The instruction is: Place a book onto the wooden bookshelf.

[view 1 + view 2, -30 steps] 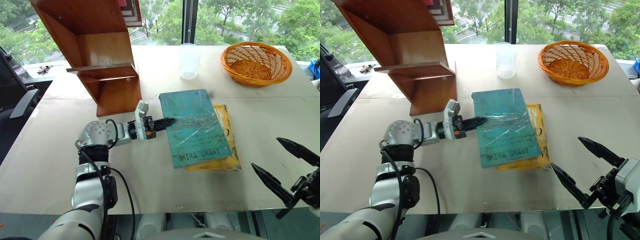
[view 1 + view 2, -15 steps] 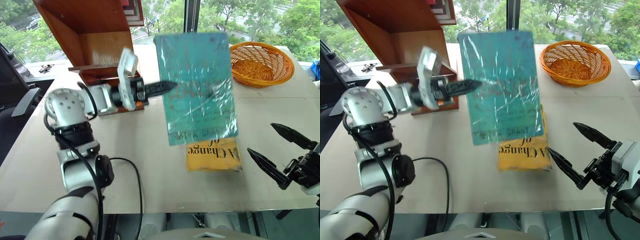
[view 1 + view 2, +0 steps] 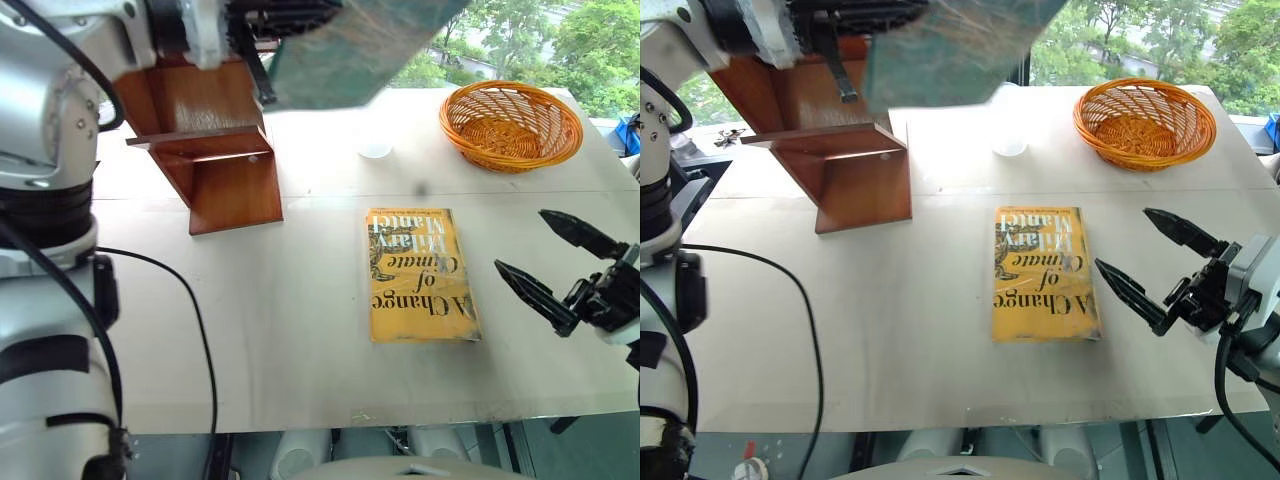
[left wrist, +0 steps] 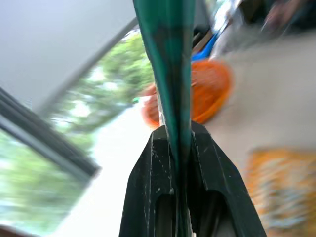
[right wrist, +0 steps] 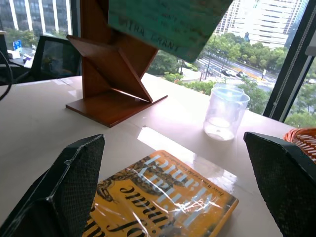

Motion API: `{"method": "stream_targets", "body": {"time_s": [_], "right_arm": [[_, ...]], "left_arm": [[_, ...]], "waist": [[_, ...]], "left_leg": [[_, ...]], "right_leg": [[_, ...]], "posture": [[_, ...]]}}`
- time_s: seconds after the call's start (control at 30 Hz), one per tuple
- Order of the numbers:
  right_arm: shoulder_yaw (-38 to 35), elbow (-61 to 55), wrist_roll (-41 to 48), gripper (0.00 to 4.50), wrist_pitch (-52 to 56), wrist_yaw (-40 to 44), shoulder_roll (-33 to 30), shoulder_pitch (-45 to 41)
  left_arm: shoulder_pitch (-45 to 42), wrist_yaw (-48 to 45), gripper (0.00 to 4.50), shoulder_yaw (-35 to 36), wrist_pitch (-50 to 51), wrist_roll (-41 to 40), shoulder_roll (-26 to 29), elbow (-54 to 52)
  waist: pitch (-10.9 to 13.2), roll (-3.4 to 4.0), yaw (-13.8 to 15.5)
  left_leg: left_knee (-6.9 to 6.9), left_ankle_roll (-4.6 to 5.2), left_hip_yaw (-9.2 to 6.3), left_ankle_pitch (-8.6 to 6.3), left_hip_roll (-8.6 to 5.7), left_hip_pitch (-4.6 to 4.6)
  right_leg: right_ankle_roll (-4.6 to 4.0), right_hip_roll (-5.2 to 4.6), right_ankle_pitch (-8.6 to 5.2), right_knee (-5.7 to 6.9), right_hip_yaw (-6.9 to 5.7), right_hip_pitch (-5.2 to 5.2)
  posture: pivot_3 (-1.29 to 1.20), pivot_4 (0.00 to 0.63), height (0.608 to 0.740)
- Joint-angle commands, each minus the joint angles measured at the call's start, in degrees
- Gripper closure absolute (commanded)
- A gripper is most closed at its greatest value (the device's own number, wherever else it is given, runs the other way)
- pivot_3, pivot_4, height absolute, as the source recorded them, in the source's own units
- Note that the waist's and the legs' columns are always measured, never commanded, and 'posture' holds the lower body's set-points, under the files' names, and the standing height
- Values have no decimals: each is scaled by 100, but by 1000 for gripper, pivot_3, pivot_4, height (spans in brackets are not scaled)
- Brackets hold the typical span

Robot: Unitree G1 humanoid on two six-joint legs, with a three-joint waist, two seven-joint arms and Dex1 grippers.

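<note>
The large flat teal-green book (image 3: 350,50) is now off the desk (image 3: 290,330): a second ago it lay on top of the yellow paperback titled "A Change of Climate" (image 3: 418,273), and now my left fingers (image 4: 170,163) have it pinched by one edge, shut tight on the cover, high in the air just beside the top of the tall reddish-brown wooden bookshelf (image 3: 215,150). The yellow paperback lies bare and flat where it was. My judgement: the lift is done, the carry is under way, and the placing onto a shelf board is not yet done.

My right fingers (image 3: 555,270) are spread wide, holding nothing, hovering over the desk's right side just beside the yellow paperback.

Materials and shapes:
- Teal book: thin and broad, with a glossy wrapped cover and dark lettering along one edge; held at one edge only, so it probably wants to swing.
- Bookshelf: polished wood, slanted side panels, thin horizontal board, flat base.
- Orange wicker basket (image 3: 511,124): round, open weave, far right.
- Clear plastic cup (image 5: 224,111): smooth, translucent, upright, well behind the paperback.
- Desk: pale, matt, flat.
</note>
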Motion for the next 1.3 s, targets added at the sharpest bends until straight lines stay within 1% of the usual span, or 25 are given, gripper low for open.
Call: {"method": "stream_targets", "body": {"time_s": [0.03, 0.1, 0.17, 0.2, 0.3, 0.33, 0.47, 0.57, 0.63, 0.73, 0.77, 0.87, 0.9, 0.93, 1.0, 1.07, 1.1, 1.17, 1.23, 1.27, 1.3], "right_arm": [[4, 188, -16, 0, -58, 112, -86, -220], [20, 325, -2, 0, -74, 224, -135, -370], [56, 390, 6, 0, -69, 265, -147, -492], [94, 429, -8, 0, -69, 263, -147, -566], [223, 567, -92, 0, -116, 321, -113, -793], [274, 592, -128, 0, -133, 335, -96, -842], [379, 565, -184, 0, -159, 308, -50, -913], [314, 477, -56, 0, -172, 235, -9, -1000], [298, 397, -5, 0, -168, 234, -18, -1025], [220, 266, 52, 0, -147, 211, -123, -1132], [172, 196, 230, 0, -90, 175, -168, -1225], [114, 141, 552, 0, -6, 258, -290, -1352], [152, 151, 579, 0, 20, 257, -312, -1396], [179, 172, 643, 0, 60, 252, -343, -1462], [252, 216, 708, 0, 124, 315, -403, -1537], [280, 294, 682, 0, 152, 450, -460, -1510], [263, 340, 689, 0, 159, 501, -478, -1500], [282, 439, 735, 0, 189, 559, -483, -1557], [327, 535, 711, 0, 192, 652, -470, -1568], [335, 576, 680, 0, 188, 705, -476, -1545], [336, 595, 648, 0, 195, 736, -491, -1510]], "left_arm": [[-347, -407, 4425, -271, -1153, 1320, 585, 593], [-459, -1095, 4425, -416, -1125, 1655, 1037, 738], [-559, -1573, 4425, -552, -870, 1954, 1261, 896], [-576, -1782, 4425, -619, -812, 2115, 1341, 962], [-710, -2441, 4425, -806, -253, 2525, 1424, 1042], [-728, -2599, 4425, -838, -264, 2656, 1453, 1063], [-650, -3244, 4425, -798, 106, 2824, 1541, 908], [-248, -3177, 4425, -825, 121, 3178, 1623, 896], [81, -3169, 4425, -761, 284, 3178, 1584, 748], [515, -2893, 4425, -712, 658, 3306, 1330, 546], [606, -2814, 4425, -720, 733, 3355, 1232, 515], [678, -2647, 4425, -740, 842, 3550, 1029, 595], [662, -2673, 4070, -706, 907, 3546, 1000, 622], [616, -2780, 3666, -647, 1028, 3475, 977, 595], [504, -2947, 3157, -460, 1401, 3242, 908, 486], [443, -3177, 2173, -212, 1822, 2917, 942, 247], [446, -3317, 2173, -53, 1964, 2704, 996, 92], [523, -3668, 2173, 623, 2316, 1985, 1140, -191], [692, -3915, 2173, 1464, 3101, 774, 1178, -743], [776, -3957, 2173, 1908, 3719, 162, 1023, -1112], [880, -3912, 2173, 2436, 4269, -322, 604, -1492]], "waist": [[3, 1, -9], [20, -3, -76], [27, -4, -91], [30, -5, -91], [36, -9, -80], [38, -10, -66], [45, -18, -76], [47, -15, -111], [47, -14, -166], [47, -14, -235], [47, -13, -245], [45, -10, -227], [44, -11, -223], [44, -11, -222], [45, -11, -224], [47, -15, -221], [49, -17, -215], [57, -30, -208], [57, -31, -218], [58, -30, -216], [59, -24, -205]], "left_leg": [[1, 1, -1, 0, 2, -3], [1, 5, 2, -2, 3, -3], [0, 14, 18, -7, 4, -4], [1, 35, 18, -19, 4, -7], [7, 40, 14, -22, 6, -12], [7, 41, 14, -23, 6, -12], [16, 42, 5, -23, 6, -19], [16, 41, 8, -23, 6, -16], [14, 41, 12, -23, 7, -7], [15, 43, 10, -24, 13, -1], [15, 44, 13, -24, 13, 3], [16, 44, 18, -24, 15, 8], [19, 44, 14, -24, 15, 8], [21, 44, 9, -24, 15, 9], [23, 44, 8, -24, 15, 6], [32, 45, 7, -25, 15, -4], [32, 45, 7, -25, 15, -5], [37, 45, 5, -25, 12, -17], [44, 30, 6, -17, 13, -31], [44, 30, 7, -17, 15, -33], [46, 30, 6, -18, 15, -34]], "right_leg": [[0, 7, 0, 1, -2, -1], [1, 14, -1, 4, 0, -3], [2, 24, -1, 5, -4, -10], [5, 25, -3, 7, -7, -12], [9, 29, -5, 8, -13, -13], [9, 28, -6, 8, -12, -13], [13, 27, -8, 10, -21, -13], [13, 27, -8, 12, -15, -13], [13, 28, -8, 21, -4, -13], [11, 34, -7, 28, -2, -12], [11, 35, -7, 34, 2, -12], [11, 40, -6, 38, 10, -10], [11, 40, -6, 38, 5, -8], [11, 40, -6, 38, 1, -4], [11, 41, -6, 38, -1, -5], [11, 41, -6, 36, -4, -7], [11, 41, -6, 35, -4, -7], [12, 35, -6, 24, -8, -8], [13, 32, -6, 21, -8, -22], [13, 28, -7, 18, -8, -22], [15, 24, -8, 17, -9, -22]], "posture": [[0, 150, 740], [0, 150, 740], [0, 150, 740], [0, 150, 740], [0, 150, 740], [0, 150, 740], [0, 150, 740], [0, 150, 740], [0, 150, 740], [0, 150, 740], [0, 150, 740], [0, 150, 740], [0, 150, 740], [0, 150, 740], [0, 150, 740], [0, 150, 740], [0, 150, 740], [0, 150, 740], [0, 150, 740], [0, 150, 740], [0, 150, 740]]}}
